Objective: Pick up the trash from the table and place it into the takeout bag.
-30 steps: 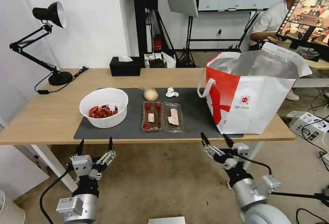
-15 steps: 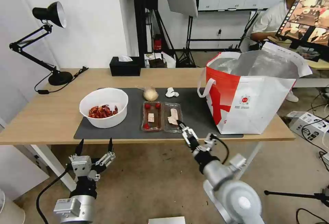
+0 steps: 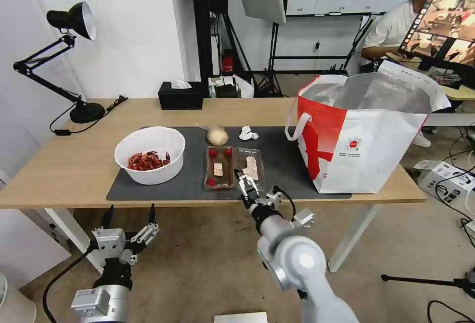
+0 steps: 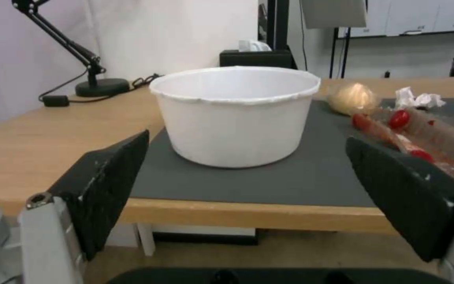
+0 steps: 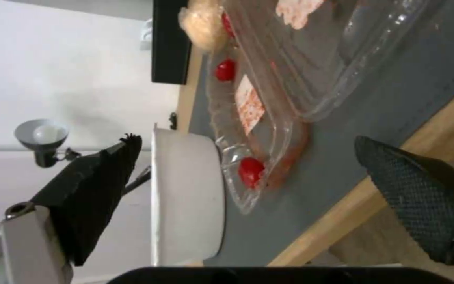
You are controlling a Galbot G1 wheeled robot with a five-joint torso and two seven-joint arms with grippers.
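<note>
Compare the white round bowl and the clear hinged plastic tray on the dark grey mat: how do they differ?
The white round bowl is opaque, deep and round; the clear hinged plastic tray is see-through, shallow and rectangular, lying open in two halves. The bowl holds red shells; the tray holds scraps and small red pieces. The bowl sits left of the tray. Both rest on the dark grey mat.

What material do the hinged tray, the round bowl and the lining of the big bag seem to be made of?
Clear hinged tray: thin glossy plastic, transparent, with glints. White round bowl: probably matte plastic; opaque, its thin rim slightly uneven. Large white-and-red takeout bag: the lining looks like crinkled silver foil, reflective.
</note>
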